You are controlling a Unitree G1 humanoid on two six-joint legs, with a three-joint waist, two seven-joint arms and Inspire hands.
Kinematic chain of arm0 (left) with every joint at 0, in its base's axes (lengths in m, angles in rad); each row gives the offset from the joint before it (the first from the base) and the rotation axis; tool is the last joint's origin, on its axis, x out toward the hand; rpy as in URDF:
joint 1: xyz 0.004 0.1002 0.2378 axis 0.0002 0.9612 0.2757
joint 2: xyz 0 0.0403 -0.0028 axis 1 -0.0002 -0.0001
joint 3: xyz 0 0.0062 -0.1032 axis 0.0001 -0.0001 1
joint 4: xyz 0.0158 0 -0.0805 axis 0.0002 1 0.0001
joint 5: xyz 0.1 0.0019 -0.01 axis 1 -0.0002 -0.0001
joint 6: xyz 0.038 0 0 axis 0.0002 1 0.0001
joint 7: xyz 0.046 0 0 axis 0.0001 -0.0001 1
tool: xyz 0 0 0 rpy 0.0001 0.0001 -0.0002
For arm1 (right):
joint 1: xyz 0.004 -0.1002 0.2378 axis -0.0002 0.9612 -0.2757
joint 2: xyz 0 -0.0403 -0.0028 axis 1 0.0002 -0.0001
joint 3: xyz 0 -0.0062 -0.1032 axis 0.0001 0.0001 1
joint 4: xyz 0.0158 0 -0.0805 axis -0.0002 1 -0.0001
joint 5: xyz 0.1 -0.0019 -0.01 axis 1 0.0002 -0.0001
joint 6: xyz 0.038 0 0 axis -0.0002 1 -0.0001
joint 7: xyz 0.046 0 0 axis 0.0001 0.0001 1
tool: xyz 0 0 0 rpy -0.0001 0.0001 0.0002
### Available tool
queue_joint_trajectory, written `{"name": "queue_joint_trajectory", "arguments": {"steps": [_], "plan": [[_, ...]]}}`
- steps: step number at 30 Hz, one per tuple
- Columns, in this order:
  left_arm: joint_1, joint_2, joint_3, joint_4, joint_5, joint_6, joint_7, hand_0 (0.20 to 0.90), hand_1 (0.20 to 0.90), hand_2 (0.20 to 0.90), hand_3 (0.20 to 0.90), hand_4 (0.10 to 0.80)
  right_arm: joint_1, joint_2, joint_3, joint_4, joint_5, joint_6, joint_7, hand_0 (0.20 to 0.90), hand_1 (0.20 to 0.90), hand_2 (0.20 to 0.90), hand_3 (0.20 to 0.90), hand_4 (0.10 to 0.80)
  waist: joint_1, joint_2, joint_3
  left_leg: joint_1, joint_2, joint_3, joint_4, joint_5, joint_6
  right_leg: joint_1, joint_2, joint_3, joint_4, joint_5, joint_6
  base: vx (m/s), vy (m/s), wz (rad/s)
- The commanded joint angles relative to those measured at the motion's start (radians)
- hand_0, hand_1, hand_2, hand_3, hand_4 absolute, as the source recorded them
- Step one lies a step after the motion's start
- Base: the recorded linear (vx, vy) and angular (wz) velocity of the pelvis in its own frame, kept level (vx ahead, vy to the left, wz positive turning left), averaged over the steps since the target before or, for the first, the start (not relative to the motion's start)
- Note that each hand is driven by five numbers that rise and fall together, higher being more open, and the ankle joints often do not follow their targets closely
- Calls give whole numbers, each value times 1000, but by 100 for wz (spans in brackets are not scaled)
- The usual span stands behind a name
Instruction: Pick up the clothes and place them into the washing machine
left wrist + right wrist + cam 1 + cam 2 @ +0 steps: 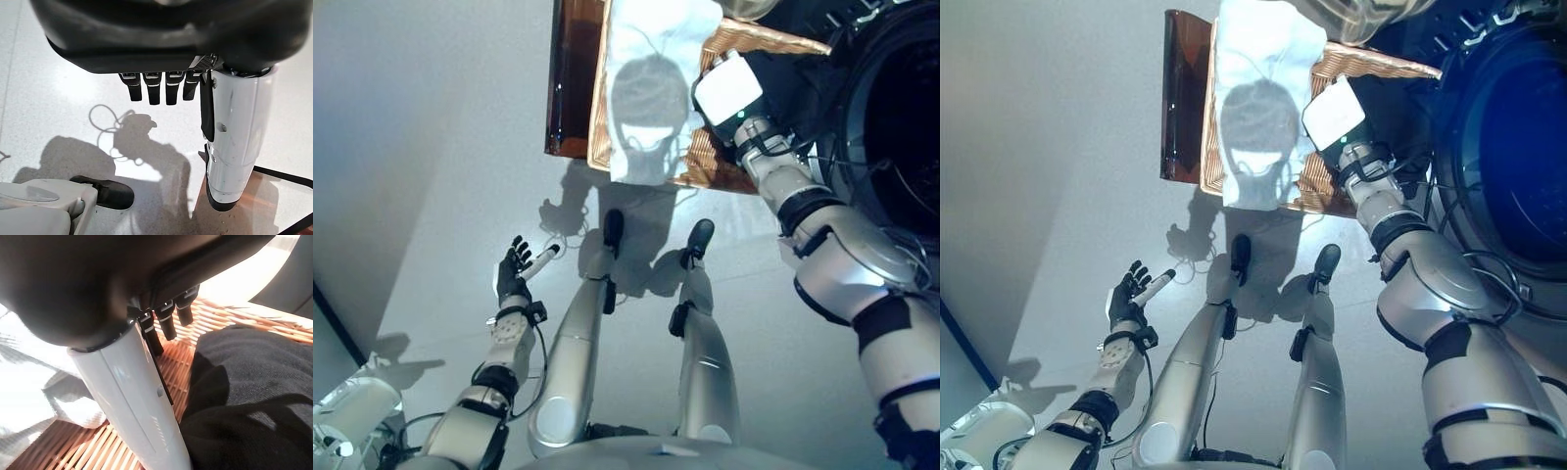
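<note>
Reaching my right hand (98, 293) into the woven brown wicker basket (773, 39), I see its fingers (168, 325) relaxed and only slightly bent above the slats, holding nothing. A black garment (244, 382) lies in the basket just beside them, not touching as far as I can tell. A white cloth (651, 69) drapes over the basket's other side and front rim. The dark round washing machine drum (1518, 137) sits right of the basket. My left hand (514, 274) hangs low over the pale floor (431, 147), fingers (156, 90) loosely spread, empty.
</note>
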Motion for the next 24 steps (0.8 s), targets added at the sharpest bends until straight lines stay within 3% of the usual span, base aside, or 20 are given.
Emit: {"name": "queue_joint_trajectory", "arguments": {"steps": [1, 24], "plan": [[35, 42, -27, -34, -9, -28, 18, 900, 900, 900, 900, 800, -85, -159, 50, 99, 8, 72, 73, 900, 900, 900, 900, 800, 35, 93, 32, 147, 17, -51, -331, 172, -124, 65, 46, -3, 41, -49, 19, 6, 32, 0], [37, 44, 11, 154, 50, 26, -6, 900, 900, 900, 900, 800, 111, -171, -70, 127, 114, 38, 115, 900, 900, 900, 900, 800, 17, 37, -60, 271, 17, -39, -331, 142, -116, 198, 45, -7, 27, -64, 19, 4, -2, -1]]}}
